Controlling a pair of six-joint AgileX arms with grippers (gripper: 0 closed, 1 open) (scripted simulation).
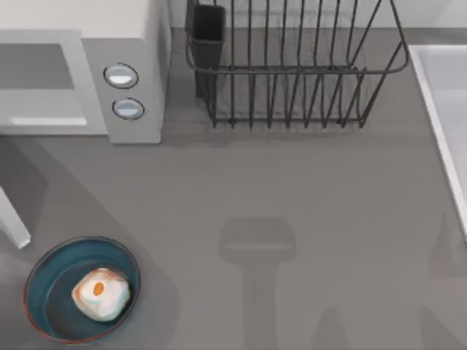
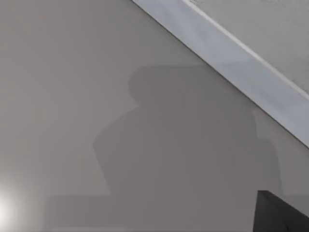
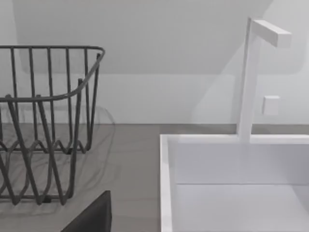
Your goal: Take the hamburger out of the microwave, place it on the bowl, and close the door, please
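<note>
Hamburger (image 1: 101, 293) lies in the bowl (image 1: 44, 273), front-left.

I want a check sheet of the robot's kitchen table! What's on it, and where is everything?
Surface: grey table, shadows on it.
Hamburger: hamburger sits inside the bowl, near the table's front left.
Microwave: microwave at back left; its door stands open, edge showing at far left.
Clutter: dark wire dish rack at the back, with a dark cup holder on its left end.
End effectors: a dark edge at the frame corner in each wrist view; open or shut cannot be told.
Cables: nothing seen.
Surroundings: white sink with a white faucet at the table's right; pale wall behind.
</note>
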